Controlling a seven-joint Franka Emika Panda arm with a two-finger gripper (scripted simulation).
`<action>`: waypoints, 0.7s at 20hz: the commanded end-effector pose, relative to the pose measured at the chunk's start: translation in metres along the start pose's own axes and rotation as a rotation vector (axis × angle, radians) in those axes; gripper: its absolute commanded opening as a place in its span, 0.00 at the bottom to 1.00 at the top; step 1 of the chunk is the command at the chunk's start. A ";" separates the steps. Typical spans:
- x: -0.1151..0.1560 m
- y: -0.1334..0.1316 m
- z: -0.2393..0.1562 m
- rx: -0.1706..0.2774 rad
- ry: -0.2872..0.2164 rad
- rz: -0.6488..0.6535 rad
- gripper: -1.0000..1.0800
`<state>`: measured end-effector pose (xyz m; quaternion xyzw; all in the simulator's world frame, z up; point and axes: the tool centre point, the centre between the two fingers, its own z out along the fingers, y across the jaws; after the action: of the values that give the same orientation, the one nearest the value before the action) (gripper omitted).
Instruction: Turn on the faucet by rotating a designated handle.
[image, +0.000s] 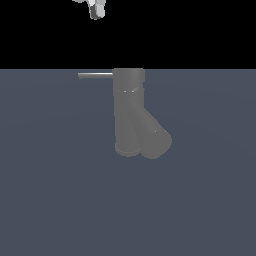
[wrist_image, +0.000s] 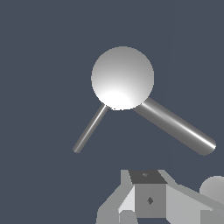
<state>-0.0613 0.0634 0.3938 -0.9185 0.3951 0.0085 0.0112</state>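
Wrist view: gripper (wrist_image: 144, 210), jaw state unclear, hovers well above the faucet (wrist_image: 122, 78); approach step, next descending beside handle (wrist_image: 90, 130).

A flat dark blue-grey floor (image: 50, 200) is carrying just the grey faucet (image: 129, 110), which is standing upright on it with its thick spout (image: 152, 135) slanting down.

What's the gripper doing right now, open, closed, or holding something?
Gripper: cannot be told whether open or shut; it sits high above the faucet, clear of the handle, holding nothing visible.
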 end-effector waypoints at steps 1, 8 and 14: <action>0.003 -0.012 0.010 0.000 0.001 0.058 0.00; 0.011 -0.043 0.041 -0.003 0.005 0.217 0.00; 0.016 -0.068 0.071 -0.005 0.012 0.353 0.00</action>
<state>-0.0069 0.0963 0.3314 -0.8446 0.5353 0.0066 0.0057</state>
